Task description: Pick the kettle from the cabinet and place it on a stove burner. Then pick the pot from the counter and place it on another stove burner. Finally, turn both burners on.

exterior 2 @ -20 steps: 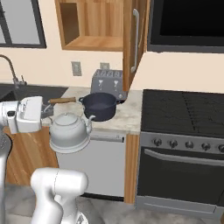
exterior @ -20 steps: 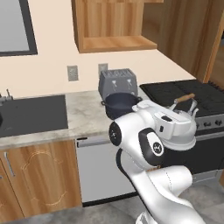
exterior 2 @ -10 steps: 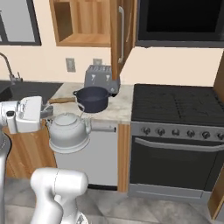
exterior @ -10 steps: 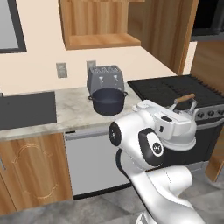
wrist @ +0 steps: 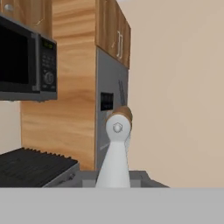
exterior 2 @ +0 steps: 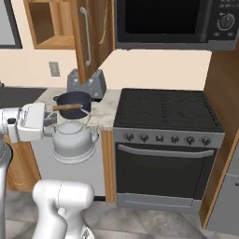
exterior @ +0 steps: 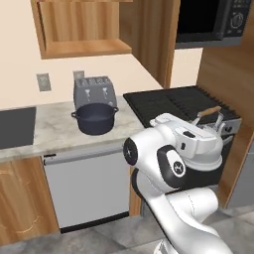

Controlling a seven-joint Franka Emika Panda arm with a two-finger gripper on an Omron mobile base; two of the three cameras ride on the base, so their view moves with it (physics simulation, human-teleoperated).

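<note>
Silvery domed kettle [exterior 2: 73,140], wooden handle bar

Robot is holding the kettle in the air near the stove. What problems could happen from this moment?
1. The kettle hangs from the metal side arm of its handle in the shut gripper, above counter height, so it may swing or hit the counter edge when lowered.
2. The open cabinet door juts out above it and could be struck.
3. The pot stands close to the stove edge and could be bumped.

Even, bright rendered light; soft faint shadows; no glare; coarse, slightly blurry frames; no edge distortion.
</note>
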